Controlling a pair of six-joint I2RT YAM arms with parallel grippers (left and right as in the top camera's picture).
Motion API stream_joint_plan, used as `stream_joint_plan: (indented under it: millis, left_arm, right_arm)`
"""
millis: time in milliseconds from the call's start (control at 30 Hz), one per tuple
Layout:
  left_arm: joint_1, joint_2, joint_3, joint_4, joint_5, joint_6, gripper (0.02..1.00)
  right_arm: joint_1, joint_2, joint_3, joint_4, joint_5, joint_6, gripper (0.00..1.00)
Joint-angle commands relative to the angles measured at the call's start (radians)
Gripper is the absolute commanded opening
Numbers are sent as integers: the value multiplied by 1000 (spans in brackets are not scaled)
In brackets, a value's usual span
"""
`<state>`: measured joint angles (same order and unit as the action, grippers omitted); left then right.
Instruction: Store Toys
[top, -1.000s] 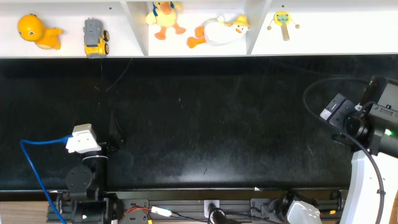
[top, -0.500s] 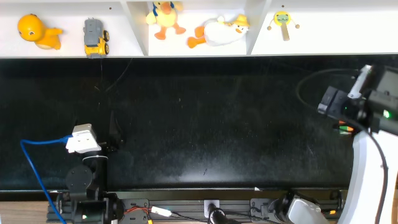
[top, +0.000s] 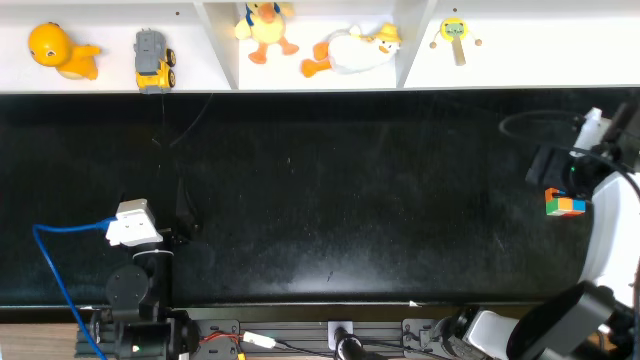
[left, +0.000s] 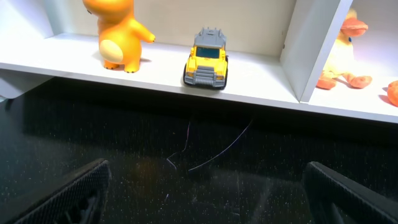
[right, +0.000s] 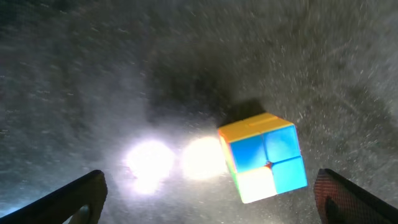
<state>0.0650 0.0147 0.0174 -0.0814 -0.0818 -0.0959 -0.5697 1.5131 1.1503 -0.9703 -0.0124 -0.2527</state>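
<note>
So the 2x2 puzzle cube is sitting on the black table, far right of the top view about halfway down. It's well away from the white shelf that runs along the top edge. The right gripper hangs right by it with its jaws spread wide and nothing in them. In the right wrist view the cube lies between the two fingers, touching neither.

The left gripper is low on the left side, also wide open and empty, facing the shelf.

On the shelf, from the left, there's an orange dinosaur-like figure, a yellow toy truck, a yellow plush duck, a white plush duck lying on its side, and a little green-faced rattle.
</note>
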Motion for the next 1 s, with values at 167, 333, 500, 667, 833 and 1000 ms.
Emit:
stream_joint_plan:
  millis: [167, 333, 500, 667, 833, 1000]
  left_arm:
    - [-1, -12, -9, 2, 13, 21, 998]
    - [-1, -12, -9, 2, 13, 21, 998]
    - [-1, -12, -9, 2, 13, 21, 998]
    - [-1, -12, -9, 2, 13, 21, 998]
    - [-1, -12, -9, 2, 13, 21, 998]
    - [-1, -12, -9, 2, 13, 21, 998]
  right_arm:
    - [-166, 25, -14, -50, -13, -51, 996]
    - [-257, 25, -14, -17, -55, -63, 996]
    - [-282, 25, -14, 37, -77, -105, 993]
    - [-280, 25, -14, 44, -125, -193, 996]
    - [-280, 34, -15, 43, -193, -271, 996]
    - [-280, 75, -15, 74, -198, -289, 996]
